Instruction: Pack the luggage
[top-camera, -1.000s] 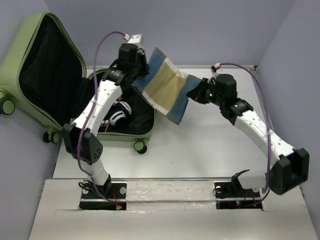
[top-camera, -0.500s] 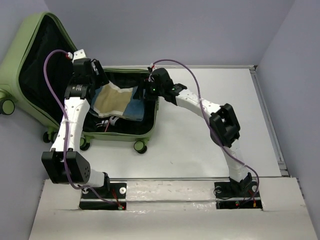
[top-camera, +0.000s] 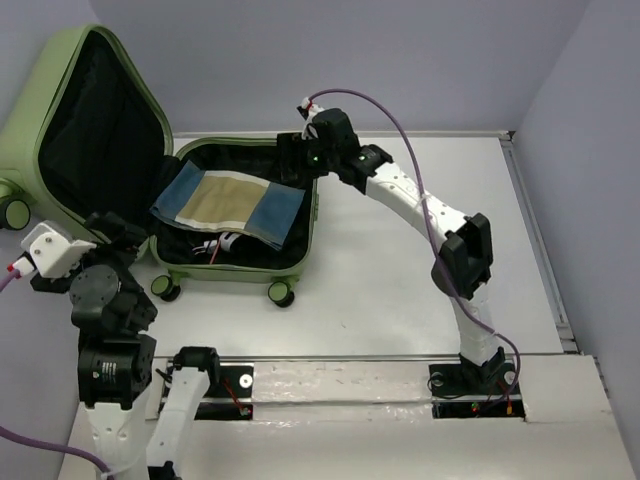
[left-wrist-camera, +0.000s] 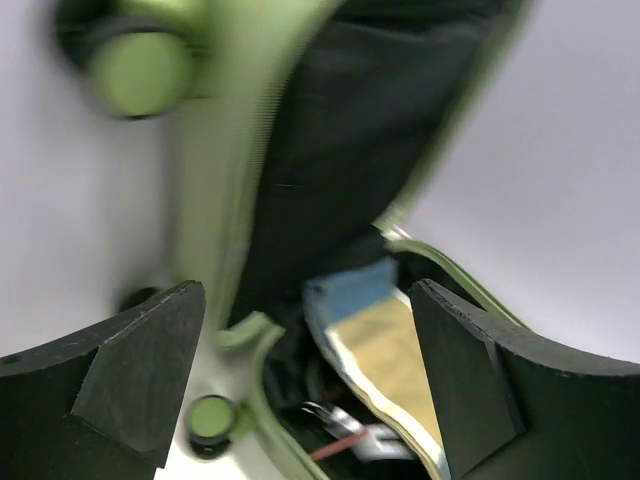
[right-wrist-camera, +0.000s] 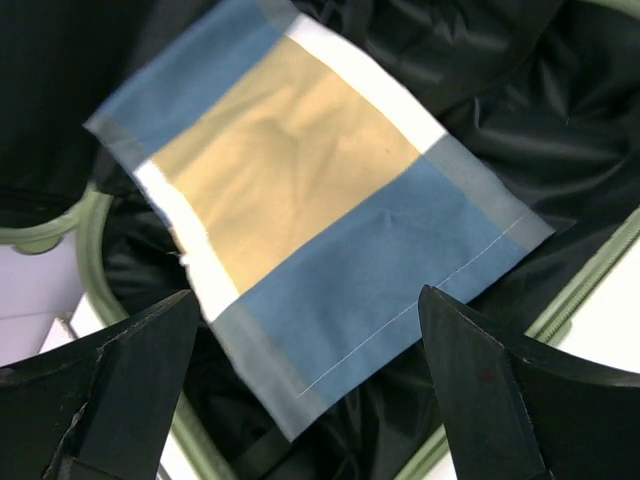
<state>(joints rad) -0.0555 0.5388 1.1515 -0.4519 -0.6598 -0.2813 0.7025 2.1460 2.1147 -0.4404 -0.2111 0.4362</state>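
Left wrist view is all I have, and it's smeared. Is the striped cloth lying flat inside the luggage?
Observer: Yes. The top view shows the cloth spread flat in the lower half of the luggage.
Operator: Is the right gripper holding it?
Observer: No. In the right wrist view the right gripper is open and looks clear of the cloth.
Operator: Where is my left gripper relative to the case?
Observer: The left gripper is outside the luggage, off its near-left corner, beside a caster wheel.
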